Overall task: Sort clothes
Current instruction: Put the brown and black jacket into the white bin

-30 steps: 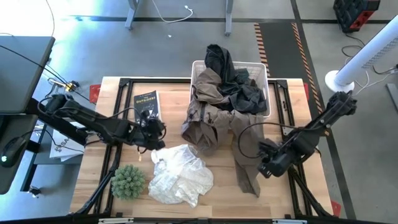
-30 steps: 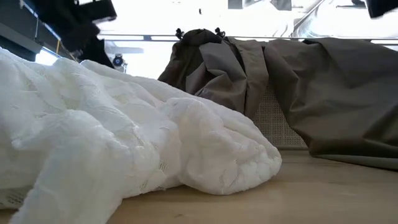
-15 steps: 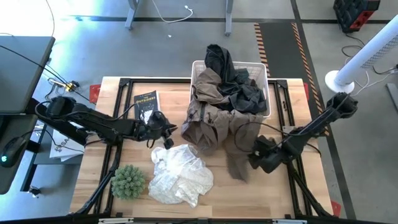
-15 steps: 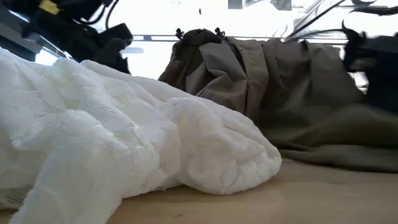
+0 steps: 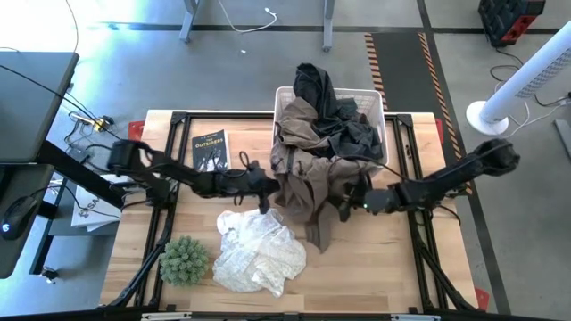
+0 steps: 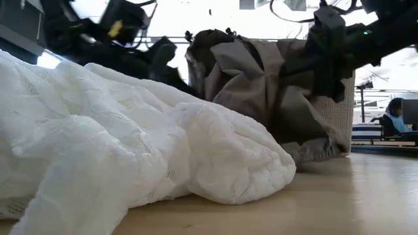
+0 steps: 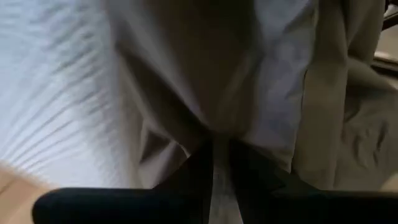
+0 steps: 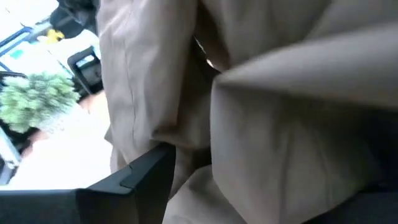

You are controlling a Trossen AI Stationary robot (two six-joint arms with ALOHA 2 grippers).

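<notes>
**Both grippers were at the khaki trousers, mid-fold.**
Your left gripper [image 5: 264, 185] was narrowed on the khaki trousers [image 5: 308, 192] at nine o'clock; the right gripper [image 5: 351, 193], spread wide, pressed in at three. Next, judge whether to lift them clear of the basket [image 5: 382, 114].

The dark book [image 5: 209, 149] on the table carries pale cover lettering. The title reads "The Outsiders".
</notes>
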